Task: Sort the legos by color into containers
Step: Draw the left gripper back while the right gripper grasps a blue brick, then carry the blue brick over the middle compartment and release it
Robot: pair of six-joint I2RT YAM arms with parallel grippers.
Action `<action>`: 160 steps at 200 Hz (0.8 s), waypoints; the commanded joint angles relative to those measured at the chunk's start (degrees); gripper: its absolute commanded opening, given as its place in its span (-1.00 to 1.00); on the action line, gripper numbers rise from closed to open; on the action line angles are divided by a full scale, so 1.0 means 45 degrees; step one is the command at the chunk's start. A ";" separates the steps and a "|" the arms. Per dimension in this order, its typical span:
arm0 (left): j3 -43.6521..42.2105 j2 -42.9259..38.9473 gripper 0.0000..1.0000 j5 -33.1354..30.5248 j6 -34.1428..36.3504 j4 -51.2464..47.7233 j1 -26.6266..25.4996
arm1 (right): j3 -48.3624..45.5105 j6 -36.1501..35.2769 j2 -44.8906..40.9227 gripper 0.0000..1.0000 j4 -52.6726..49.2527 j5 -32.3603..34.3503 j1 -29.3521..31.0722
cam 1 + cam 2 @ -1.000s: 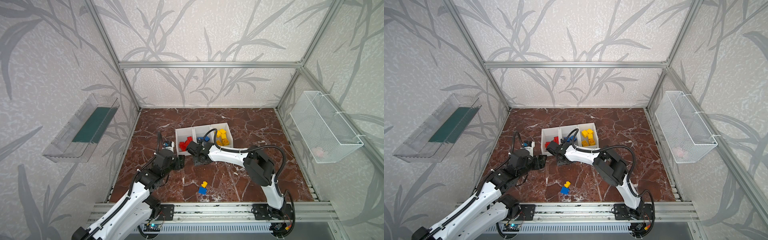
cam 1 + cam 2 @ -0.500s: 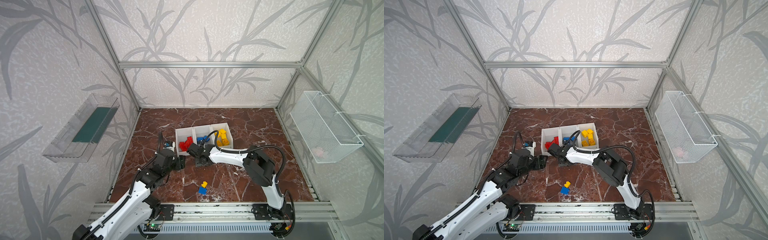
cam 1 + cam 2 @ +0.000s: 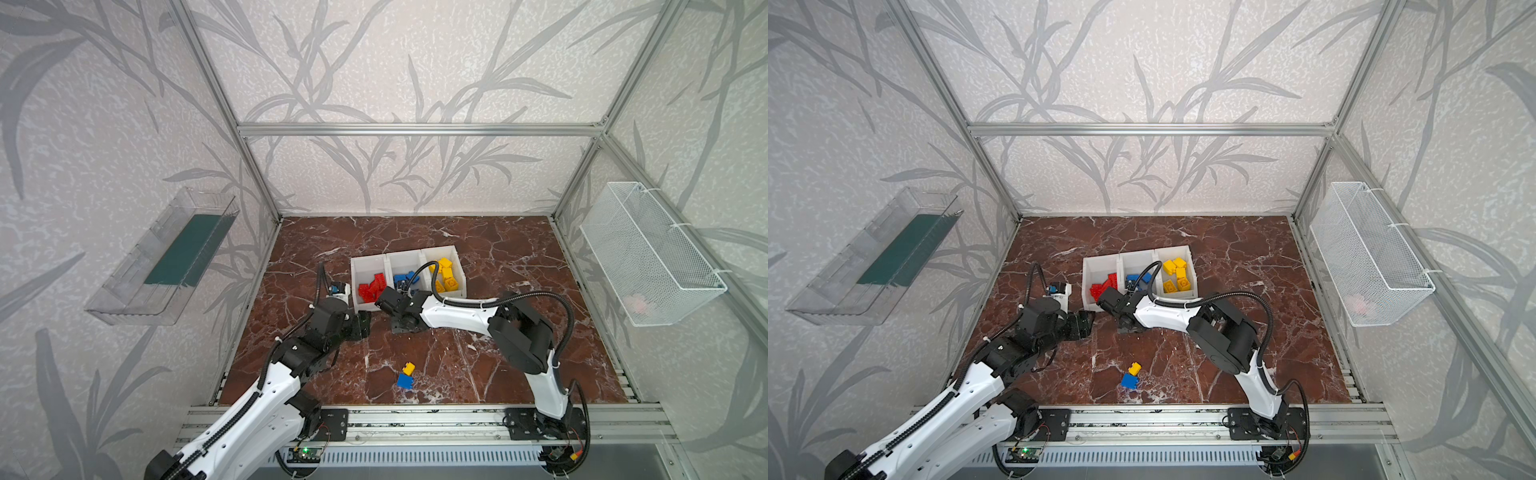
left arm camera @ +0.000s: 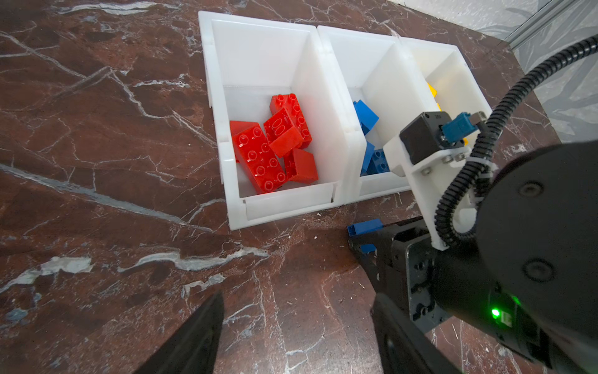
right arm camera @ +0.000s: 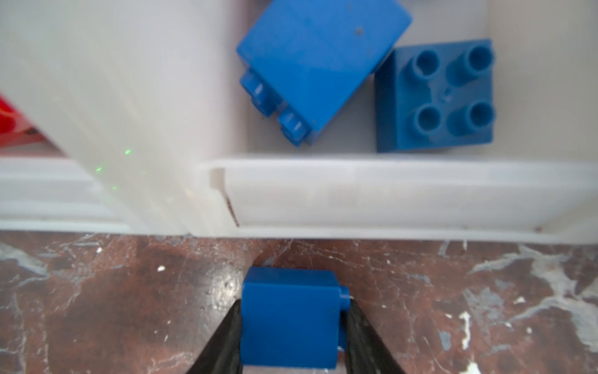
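**Right jaws have just closed on the blue brick**

The blue brick (image 5: 289, 319) sits just short of the blue bin's (image 5: 388, 194) front wall. Your right gripper (image 5: 293, 340) now has a finger pressed to each side of it, one against the studs. A second ago those jaws stood wider. They have come in while the arm hardly shifted, so you have a grasp rather than a line-up. You can't tell from here whether the brick has left the floor (image 5: 129, 307) yet.

I'd say the pick is made, and the next move is a short lift over the wall to drop it beside the blues (image 5: 435, 97) already inside. Watch the stud-side contact, since it could let the brick twist as you raise it.

The red bin (image 4: 259, 26) and yellow bin (image 3: 439, 254) flank the blue one, each holding its own colour. Your left gripper (image 4: 299, 299) hangs open and empty before the red bin, as it did a second ago. Further out, a stray yellow (image 3: 409, 368) and a stray blue (image 3: 405, 381) lie touching, not yet sorted
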 commanded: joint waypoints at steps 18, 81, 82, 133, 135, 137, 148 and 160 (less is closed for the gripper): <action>-0.0111 -0.0297 0.50 -0.0287 -0.0221 -0.0186 0.0043 | -0.1162 -0.0458 -0.1247 -0.23 -0.0997 0.0027 0.0071; -0.0339 -0.0167 0.50 -0.0331 -0.0387 0.0024 0.0046 | -0.0347 -0.2352 -0.2874 -0.23 -0.1652 0.0702 -0.0292; -0.0344 -0.0169 0.50 -0.0340 -0.0384 0.0035 0.0054 | -0.0304 -0.2416 -0.2872 -0.23 -0.1646 0.0703 -0.0316; -0.0328 -0.0171 0.50 -0.0371 -0.0416 -0.0024 0.0054 | 0.2874 -0.4245 -0.1219 -0.23 -0.1891 -0.0113 -0.1877; -0.0320 -0.0185 0.50 -0.0370 -0.0410 -0.0039 0.0055 | 0.3032 -0.4289 -0.1119 -0.23 -0.1922 -0.0150 -0.1920; -0.0327 -0.0189 0.50 -0.0370 -0.0419 -0.0048 0.0055 | 0.3154 -0.4319 -0.1046 -0.23 -0.1959 -0.0178 -0.1975; -0.0364 -0.0246 0.50 -0.0357 -0.0434 -0.0056 0.0050 | 0.3846 -0.4560 -0.0621 -0.22 -0.2126 -0.0375 -0.2243; -0.0388 -0.0305 0.50 -0.0361 -0.0443 -0.0084 0.0056 | 0.4501 -0.4736 -0.0180 -0.22 -0.2252 -0.0622 -0.2522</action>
